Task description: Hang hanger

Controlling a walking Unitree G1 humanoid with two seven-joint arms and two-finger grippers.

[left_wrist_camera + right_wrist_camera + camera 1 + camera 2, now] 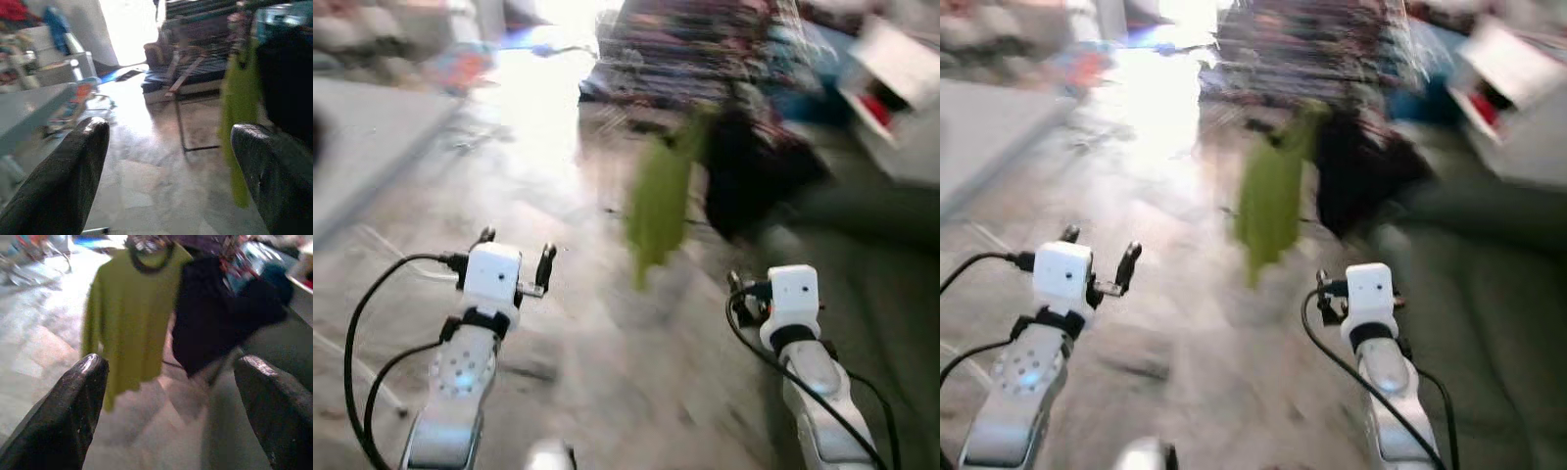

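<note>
Floor [568, 372] takes up most of the scene: pale stone tiles, bright glare from a doorway far ahead. Head views are badly motion-blurred, so the robot is probably walking or turning.

Clothes rack [195, 93] stands ahead and a bit to the robot's right, with a dark metal frame and garments hanging along it. Grey sofa or bed edge [871, 255] on the right, white box-like unit [901, 88] behind it.

On the rack: green long-sleeve shirt [132, 308], hanging straight down with its long axis vertical and its neck up at the rail. Black garment [220, 313] is just beside it, on the robot's right, touching or overlapping at the shoulder. The hanger itself isn't resolvable. Something dark loops at the green shirt's collar, but it's too blurred to call. Neither claw carries a hanger as far as I can see.

Left gripper [514, 259]: held out low in front, fingers spread, nothing between them. Its wrist view looks past both fingers to the rack leg and the green shirt off to one side.

Right gripper [171, 416]: also spread and empty, pointed almost straight at the green shirt and black garment.

Key geometry: target zone is forward and up from both claws, well apart from them, and the right arm is nearer and better aligned. My read is approach phase, with nothing grasped yet. It needs to close the distance and raise the arm to rail height.
</note>
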